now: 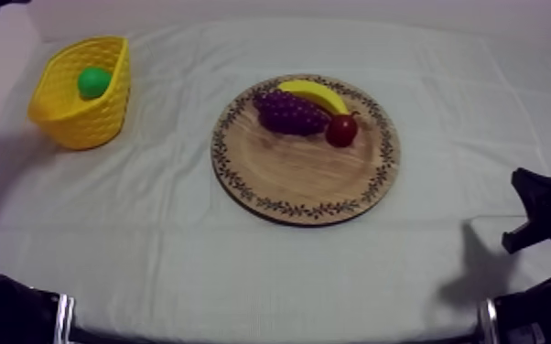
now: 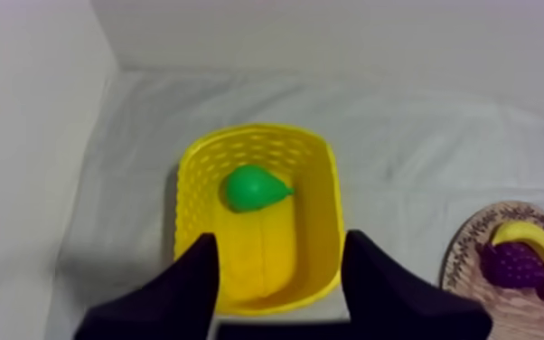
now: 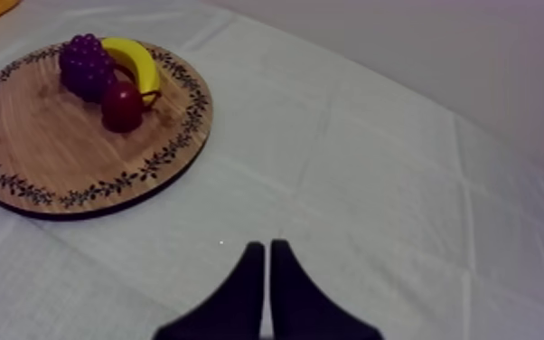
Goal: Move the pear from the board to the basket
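Pear [image 2: 253, 188]: lies inside yellow basket [image 2: 323, 226], not on wooden board [image 1: 297, 174].
Left tool [image 2: 280, 242]: released, empty, above basket.
Right tool [image 3: 267, 246]: clenched on nothing, low over counter [image 3: 375, 181].
Progress: placement looks done; nothing evidently left.

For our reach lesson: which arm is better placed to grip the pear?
Likely left: left gripper open at the yellow basket holding the pear; right gripper shut, past the wooden board.

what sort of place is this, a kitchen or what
Probably a robot test bench, not a kitchen: a cloth-covered table, toy grapes on a wooden board, a yellow basket holding the pear.
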Tool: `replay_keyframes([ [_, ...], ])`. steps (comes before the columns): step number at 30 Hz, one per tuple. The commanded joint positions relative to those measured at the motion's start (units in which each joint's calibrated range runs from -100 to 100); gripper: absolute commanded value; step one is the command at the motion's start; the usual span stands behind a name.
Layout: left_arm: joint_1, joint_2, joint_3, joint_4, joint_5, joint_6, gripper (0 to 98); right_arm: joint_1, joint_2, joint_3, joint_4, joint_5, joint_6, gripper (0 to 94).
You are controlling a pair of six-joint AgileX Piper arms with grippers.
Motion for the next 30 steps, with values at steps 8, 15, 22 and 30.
replay_keyframes([
  [8, -0.46, -24.05, 8.46, 2.86, -2.88, -2.49, 21.7, -0.03, -0.01, -0.01, 0.0, 0.0, 0.0, 0.5],
  [15, -0.85, -39.78, 23.38, 4.39, -9.12, -4.79, 3.6, -0.03, -0.01, -0.01, 0.0, 0.0, 0.01, 0.5],
  [22, -0.84, -55.7, 46.26, 5.66, -20.36, -4.73, 0.3, -0.03, -0.01, -0.01, 0.0, 0.0, 0.0, 0.5],
  [30, -1.07, -67.55, 61.83, 5.83, -25.89, -3.41, 0.0, -0.03, -0.01, -0.01, 0.0, 0.0, 0.01, 0.5],
])
